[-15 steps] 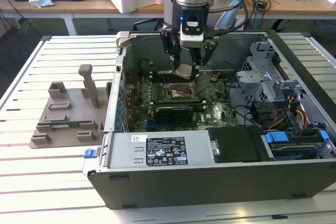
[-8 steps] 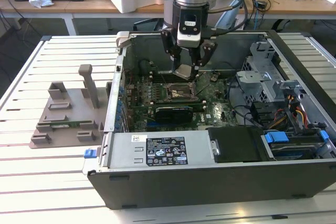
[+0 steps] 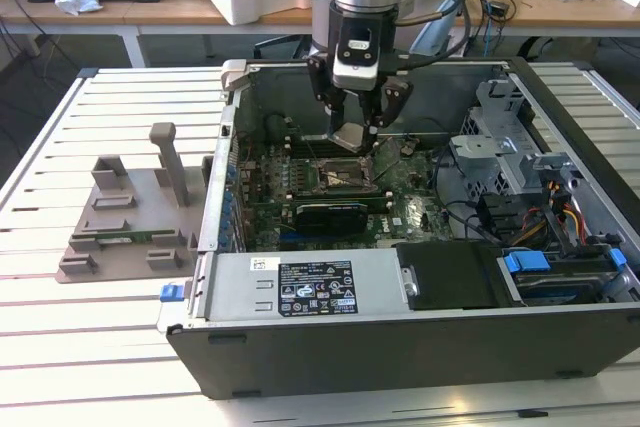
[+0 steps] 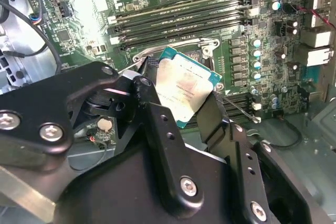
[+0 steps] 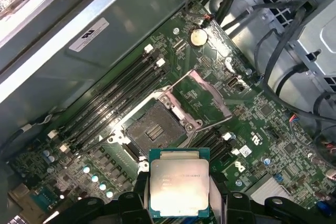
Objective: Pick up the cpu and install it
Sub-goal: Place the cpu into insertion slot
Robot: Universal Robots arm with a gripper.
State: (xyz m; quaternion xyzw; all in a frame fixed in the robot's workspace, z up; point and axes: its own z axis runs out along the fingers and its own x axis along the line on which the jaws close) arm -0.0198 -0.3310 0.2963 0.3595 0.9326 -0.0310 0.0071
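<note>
**Fig. Claw holding the chip over the board.**

Claw [image 3: 352, 133], upper centre of the exterior view: clenched on the cpu [image 3: 352, 138], one black finger on each of two opposite edges. In both wrist views the silvery lid is exposed betw. the fingers [image 4: 152, 114], w/ the thin greenish rim showing around it [image 5: 178, 182]. The cpu is off the board, not seated. It hangs just above and a little to one side of the socket [image 5: 155, 129], and in the exterior view it looks tilted rather than level.

Socket: open and bare, w/ the load plate [image 5: 210, 90] swung back beside it. Memory slots [image 5: 113, 103] run along one flank. In the exterior view a second bank of black memory slots [image 3: 330, 215] lies just below the socket, at frame centre. All of this sits inside the open case [image 3: 420, 352], which rests on a slatted table [image 3: 90, 347].

Likely hazards (judgement):
- Tilt: a corner could touch first and bend socket contacts.
- Offset or wrong rotation: the chip would rest on the socket frame, and pressing would damage both.
- Thin edge grip: a slip could drop the cpu onto the contacts.
- Finger clearance: the fingers may strike the load plate or slot latches.
</note>
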